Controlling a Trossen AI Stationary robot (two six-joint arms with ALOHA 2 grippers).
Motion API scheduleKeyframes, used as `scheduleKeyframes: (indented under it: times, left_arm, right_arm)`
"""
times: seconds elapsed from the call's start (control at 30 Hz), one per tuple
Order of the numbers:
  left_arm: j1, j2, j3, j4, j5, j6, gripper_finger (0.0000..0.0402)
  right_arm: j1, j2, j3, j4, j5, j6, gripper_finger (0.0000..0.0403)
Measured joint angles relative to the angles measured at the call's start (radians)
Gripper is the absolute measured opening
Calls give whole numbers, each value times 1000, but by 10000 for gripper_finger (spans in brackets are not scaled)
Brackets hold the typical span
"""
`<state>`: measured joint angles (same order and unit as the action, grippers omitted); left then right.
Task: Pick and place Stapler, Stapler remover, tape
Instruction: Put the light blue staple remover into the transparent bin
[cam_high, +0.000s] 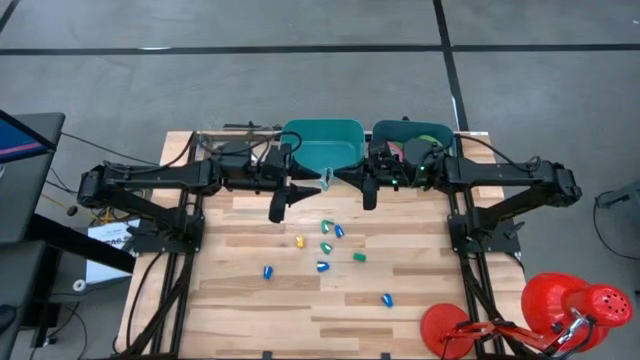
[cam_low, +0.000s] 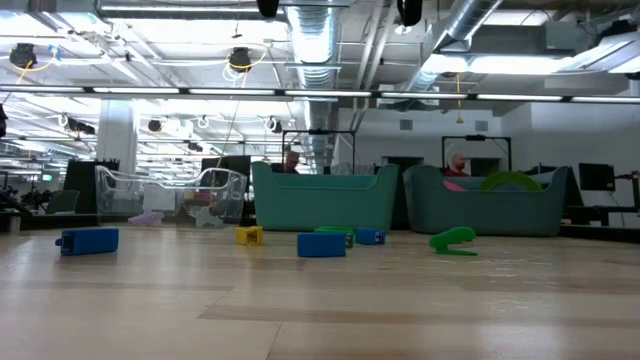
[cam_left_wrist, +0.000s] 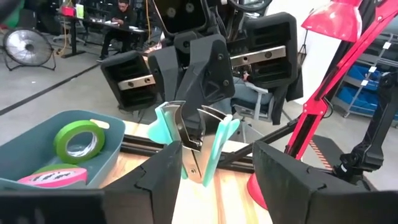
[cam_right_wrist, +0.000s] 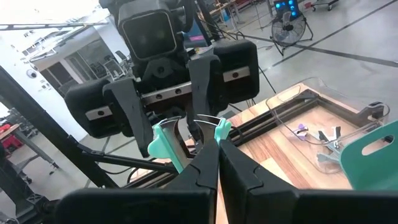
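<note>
A teal stapler remover (cam_left_wrist: 193, 140) with metal jaws hangs in the air above the table's far middle (cam_high: 325, 178), between my two grippers, which point level at each other. My right gripper (cam_right_wrist: 207, 152) is shut at it. My left gripper (cam_left_wrist: 214, 165) is open, one finger on either side of the remover; whether they touch it I cannot tell. A green tape roll (cam_left_wrist: 79, 142) leans and a pink one (cam_left_wrist: 53, 177) lies flat inside the right teal bin (cam_high: 412, 135). Several small coloured pieces, mostly blue (cam_high: 322, 267), lie on the wood; which are staplers I cannot tell. My right gripper meets the stapler remover at its metal middle (cam_right_wrist: 189, 134), between the two teal wings, with its shut fingertips (cam_right_wrist: 202, 163). It comes level from the table's right. The tips themselves hide the exact place of contact. The remover hangs clear of the table, its wings spread sideways.
A second teal bin (cam_high: 322, 142) stands left of the first at the far edge. A clear tray (cam_right_wrist: 311, 127) sits at the far left corner. A red lamp (cam_high: 570, 305) stands at the near right corner. People sit in the room beyond.
</note>
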<state>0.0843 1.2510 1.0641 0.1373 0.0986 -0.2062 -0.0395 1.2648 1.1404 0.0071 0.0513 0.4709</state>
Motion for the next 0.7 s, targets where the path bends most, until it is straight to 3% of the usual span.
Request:
scheduleKeyframes:
  times: [0.7]
  left_arm:
    - [0, 0, 0, 0, 0, 0, 82]
  right_arm:
    - [0, 0, 0, 0, -3, 0, 0]
